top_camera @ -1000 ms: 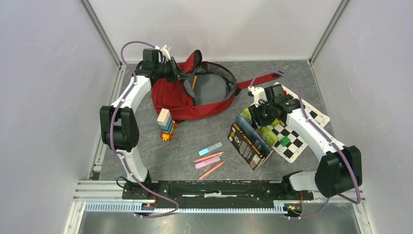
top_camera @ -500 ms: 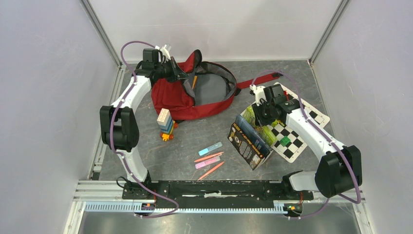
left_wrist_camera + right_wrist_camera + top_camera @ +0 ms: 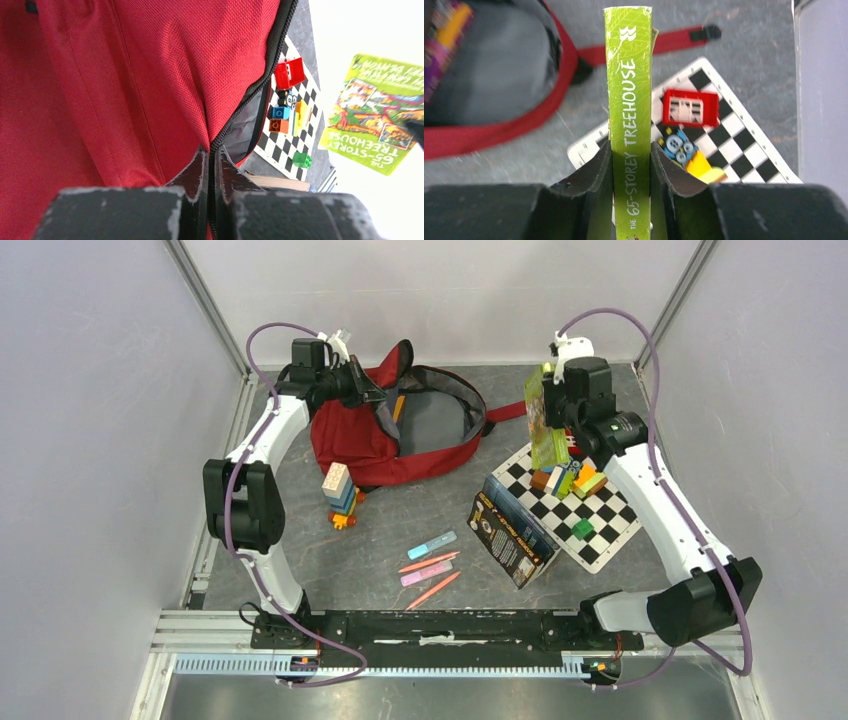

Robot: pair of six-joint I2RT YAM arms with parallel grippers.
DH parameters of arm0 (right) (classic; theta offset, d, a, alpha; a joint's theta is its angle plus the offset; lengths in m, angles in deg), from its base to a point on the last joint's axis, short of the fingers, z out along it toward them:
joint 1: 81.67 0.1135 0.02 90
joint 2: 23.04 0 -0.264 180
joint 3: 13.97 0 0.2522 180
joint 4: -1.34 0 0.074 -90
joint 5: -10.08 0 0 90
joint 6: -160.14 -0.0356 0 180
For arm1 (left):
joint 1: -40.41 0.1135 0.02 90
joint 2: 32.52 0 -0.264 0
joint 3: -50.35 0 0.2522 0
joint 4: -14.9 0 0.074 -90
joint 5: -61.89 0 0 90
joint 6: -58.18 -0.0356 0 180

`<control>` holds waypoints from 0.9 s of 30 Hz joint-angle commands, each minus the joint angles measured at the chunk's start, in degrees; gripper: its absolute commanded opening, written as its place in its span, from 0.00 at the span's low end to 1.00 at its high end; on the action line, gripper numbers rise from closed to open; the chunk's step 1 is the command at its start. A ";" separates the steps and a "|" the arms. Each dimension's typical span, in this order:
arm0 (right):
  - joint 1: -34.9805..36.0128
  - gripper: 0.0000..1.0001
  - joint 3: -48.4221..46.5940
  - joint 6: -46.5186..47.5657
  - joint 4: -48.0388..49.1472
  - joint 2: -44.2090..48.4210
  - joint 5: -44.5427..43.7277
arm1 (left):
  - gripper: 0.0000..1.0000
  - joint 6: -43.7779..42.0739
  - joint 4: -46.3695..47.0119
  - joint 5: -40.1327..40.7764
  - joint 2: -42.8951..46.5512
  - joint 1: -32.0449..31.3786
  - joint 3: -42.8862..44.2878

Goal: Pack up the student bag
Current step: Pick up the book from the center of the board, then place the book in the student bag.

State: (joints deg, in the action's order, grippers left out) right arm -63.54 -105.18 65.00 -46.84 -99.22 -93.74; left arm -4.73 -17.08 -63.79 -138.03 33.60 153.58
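The right end effector clamps the green book at its spine, left end effector shut on, I think, the zip edge of the backpack at far left of the worktop; book could twist in that thin grip & snag the rim.

The student bag, a dark red fabric backpack, lies at the far left-centre of the bench. Its main zip is wide open, so the grey lining faces up. A red strap ending in a black buckle trails off to the right. The left claw is clamped on the zip edge at the opening's left rim, where the fabric stands raised.
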 commanded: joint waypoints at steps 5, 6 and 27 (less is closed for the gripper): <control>3.40 0.00 -5.59 -14.52 24.72 -6.60 2.18 | 0.02 -0.42 2.24 -1.87 3.36 0.47 1.46; 4.55 0.00 -5.56 -16.07 27.42 -7.86 2.07 | 0.02 -0.42 2.22 -1.86 3.45 0.43 1.37; 12.41 0.00 -19.63 -47.08 41.07 -37.80 8.12 | 0.02 0.01 2.07 -2.47 4.24 0.50 2.24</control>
State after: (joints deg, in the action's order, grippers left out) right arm -51.73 -117.44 25.11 -12.94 -136.05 -87.34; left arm -4.71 -17.15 -64.32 -136.50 33.71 153.60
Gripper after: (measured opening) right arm 0.316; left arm 0.050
